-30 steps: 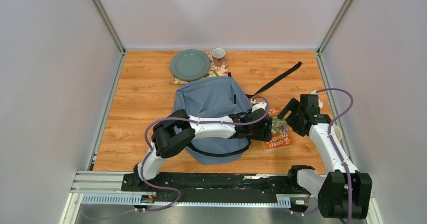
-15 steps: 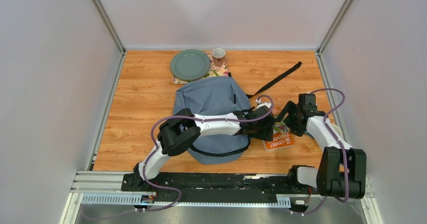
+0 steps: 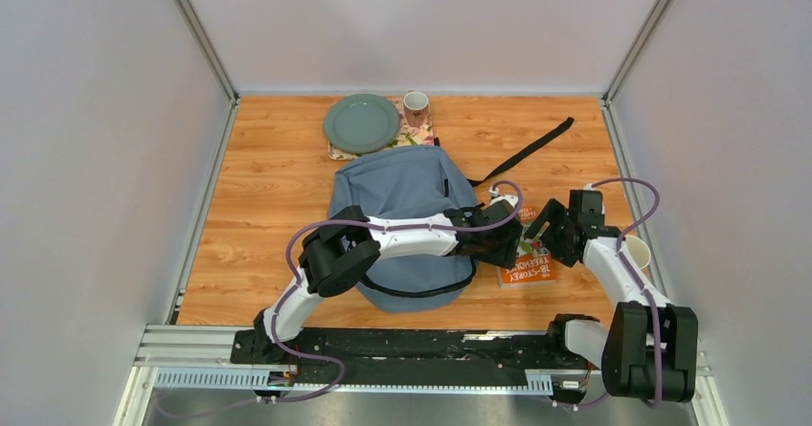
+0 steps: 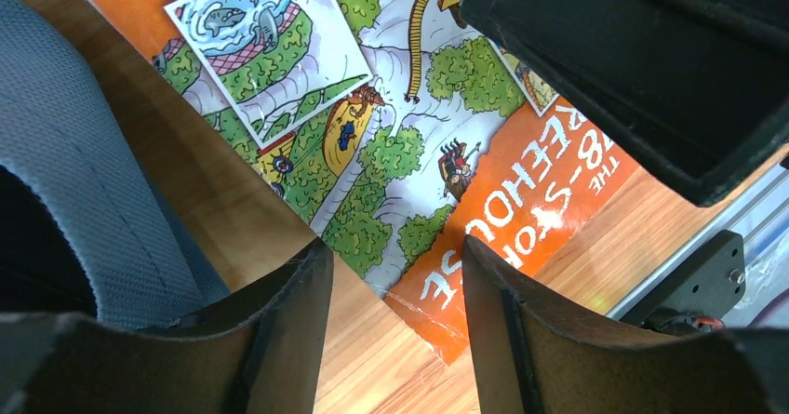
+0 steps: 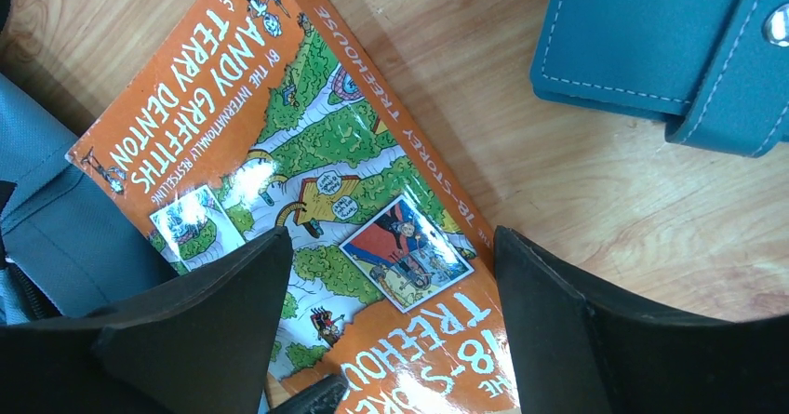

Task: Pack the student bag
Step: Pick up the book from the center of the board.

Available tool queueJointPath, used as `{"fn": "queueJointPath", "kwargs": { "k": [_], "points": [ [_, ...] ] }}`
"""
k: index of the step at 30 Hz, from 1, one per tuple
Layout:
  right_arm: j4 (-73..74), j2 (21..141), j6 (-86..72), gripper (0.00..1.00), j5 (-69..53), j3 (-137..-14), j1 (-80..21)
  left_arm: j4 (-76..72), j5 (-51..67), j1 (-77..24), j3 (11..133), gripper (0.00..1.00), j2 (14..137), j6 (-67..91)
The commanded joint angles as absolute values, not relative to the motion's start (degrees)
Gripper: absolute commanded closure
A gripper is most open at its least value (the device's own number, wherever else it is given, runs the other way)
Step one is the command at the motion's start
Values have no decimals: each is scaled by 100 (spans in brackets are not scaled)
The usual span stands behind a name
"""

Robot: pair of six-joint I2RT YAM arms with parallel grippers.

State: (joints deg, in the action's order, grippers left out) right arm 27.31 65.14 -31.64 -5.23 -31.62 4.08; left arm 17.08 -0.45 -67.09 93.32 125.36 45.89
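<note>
The student bag [image 3: 407, 191] lies mid-frame on the bench [image 3: 268, 206], long axis top-to-bottom, upper end toward the plate [image 3: 361, 123]. Left claw [image 4: 395, 256] and right claw [image 5: 391, 237] both gape, empty, over the book [image 5: 326, 181] at its right.

Book [image 3: 528, 271] beside student bag [image 3: 407, 189] (right), plate [image 3: 361, 123] behind

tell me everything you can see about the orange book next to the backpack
The orange book is a closed glossy paperback, its cover a cartoon treehouse with Andy Griffiths and Terry Denton named. It lies flat, cover up, on the wooden table beside the student bag, one corner at its fabric. A teal snap case lies apart. The left gripper and right gripper hover open over it, neither gripping.
</note>
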Motion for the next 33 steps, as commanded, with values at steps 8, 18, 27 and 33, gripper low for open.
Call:
{"fn": "queueJointPath", "kwargs": {
  "k": [8, 18, 27, 33],
  "points": [
    [3243, 5547, -3638, 21, -1107, -2655, 352, 1257, 70, -6732, 9685, 43, 12182, 4465],
    [3366, 5387, -3683, 21, -1151, -2646, 352, 1081, 176, -6750, 9624, 44, 12032, 4360],
    [3357, 5467, -3639, 21, -1116, -2628, 352, 1063, 176, -6811, 9606, 52, 11962, 4236],
    [3357, 5396, -3648, 21, -1142, -2619, 352, 1064, 281, -6811, 9598, 53, 12041, 4289]
  ]
}}
